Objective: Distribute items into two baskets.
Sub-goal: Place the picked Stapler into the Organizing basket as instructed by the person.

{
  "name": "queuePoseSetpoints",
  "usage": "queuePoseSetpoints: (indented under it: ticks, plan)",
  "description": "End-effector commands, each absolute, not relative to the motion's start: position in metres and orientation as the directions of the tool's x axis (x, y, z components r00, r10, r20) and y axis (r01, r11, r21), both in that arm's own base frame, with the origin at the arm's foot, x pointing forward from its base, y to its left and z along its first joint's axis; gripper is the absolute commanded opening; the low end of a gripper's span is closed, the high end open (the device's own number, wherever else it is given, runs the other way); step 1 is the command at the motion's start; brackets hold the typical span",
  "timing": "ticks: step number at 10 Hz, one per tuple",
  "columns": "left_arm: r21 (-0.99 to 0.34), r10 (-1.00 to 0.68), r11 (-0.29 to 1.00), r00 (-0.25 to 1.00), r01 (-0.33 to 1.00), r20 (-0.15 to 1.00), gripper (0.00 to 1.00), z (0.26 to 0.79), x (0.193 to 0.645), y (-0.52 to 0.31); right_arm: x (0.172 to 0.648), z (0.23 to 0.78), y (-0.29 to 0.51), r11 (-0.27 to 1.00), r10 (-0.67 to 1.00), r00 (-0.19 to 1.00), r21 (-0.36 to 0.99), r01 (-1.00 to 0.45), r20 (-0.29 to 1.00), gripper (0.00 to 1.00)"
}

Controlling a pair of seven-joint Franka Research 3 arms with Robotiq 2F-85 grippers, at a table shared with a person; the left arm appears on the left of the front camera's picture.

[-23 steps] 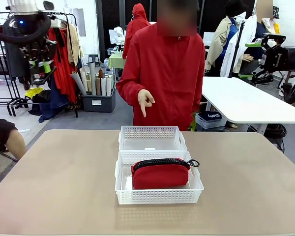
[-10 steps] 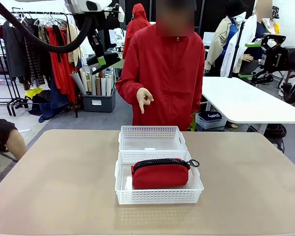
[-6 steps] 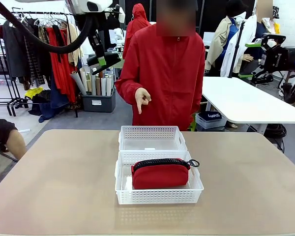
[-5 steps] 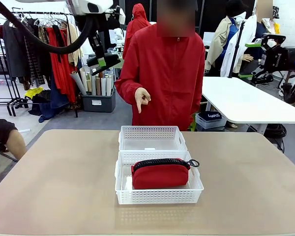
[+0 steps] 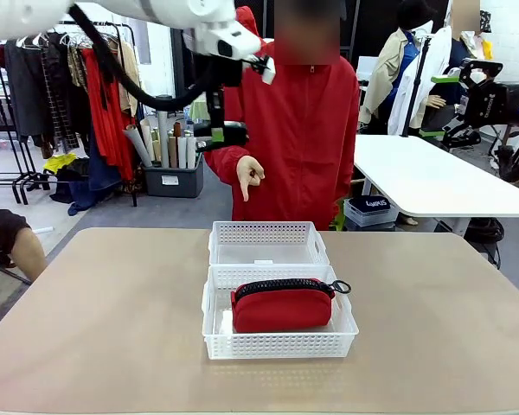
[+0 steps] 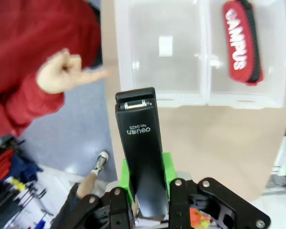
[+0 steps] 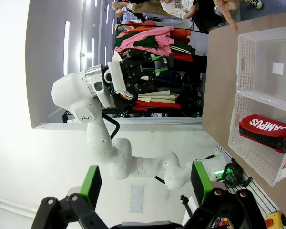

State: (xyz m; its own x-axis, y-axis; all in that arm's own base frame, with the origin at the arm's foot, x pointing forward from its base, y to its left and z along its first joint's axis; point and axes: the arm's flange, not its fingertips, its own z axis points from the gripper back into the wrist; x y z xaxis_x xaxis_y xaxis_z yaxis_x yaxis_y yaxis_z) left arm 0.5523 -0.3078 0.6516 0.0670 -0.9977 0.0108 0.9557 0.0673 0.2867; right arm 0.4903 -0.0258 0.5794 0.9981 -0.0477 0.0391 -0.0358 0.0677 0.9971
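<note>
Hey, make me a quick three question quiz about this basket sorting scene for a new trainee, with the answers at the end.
1. True or false: the red pouch lies in the near basket.
2. What does the left gripper hold between its fingers? A) a stapler B) a pouch C) nothing
3. Fill in: the person's hand points down toward the ___ basket.

Key:
1. True.
2. A, the black stapler.
3. Far; the far basket has neither item in it, and the right gripper is open.
</note>
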Motion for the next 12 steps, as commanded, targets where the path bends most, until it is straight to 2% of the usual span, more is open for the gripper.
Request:
queuePoseSetpoints:
  ticks: [1, 3, 7, 9, 12]
  plan:
    - [0.261, -0.997, -0.034, -0.016, 0.965, -0.071, 0.0, 0.655, 0.586, -0.336, 0.488, 0.58, -0.023, 0.071, -0.059, 0.997, 0.997, -0.039, 0.044, 1.0]
    - [0.195, -0.991, -0.105, -0.087, 0.975, -0.102, 0.0, 0.639, 0.592, -0.367, 0.488, 0.58, -0.023, 0.071, -0.059, 0.997, 0.997, -0.039, 0.044, 1.0]
    - [0.11, -0.988, -0.1, -0.085, 0.989, -0.128, 0.0, 0.588, 0.594, -0.415, 0.488, 0.58, -0.023, 0.071, -0.059, 0.997, 0.997, -0.039, 0.044, 1.0]
    - [0.055, -0.985, -0.092, -0.082, 0.994, -0.153, 0.0, 0.556, 0.593, -0.418, 0.488, 0.58, -0.023, 0.071, -0.059, 0.997, 0.997, -0.039, 0.044, 1.0]
    - [0.049, -0.98, -0.071, -0.061, 0.996, -0.192, 0.0, 0.522, 0.597, -0.409, 0.488, 0.58, -0.023, 0.071, -0.059, 0.997, 0.997, -0.039, 0.044, 1.0]
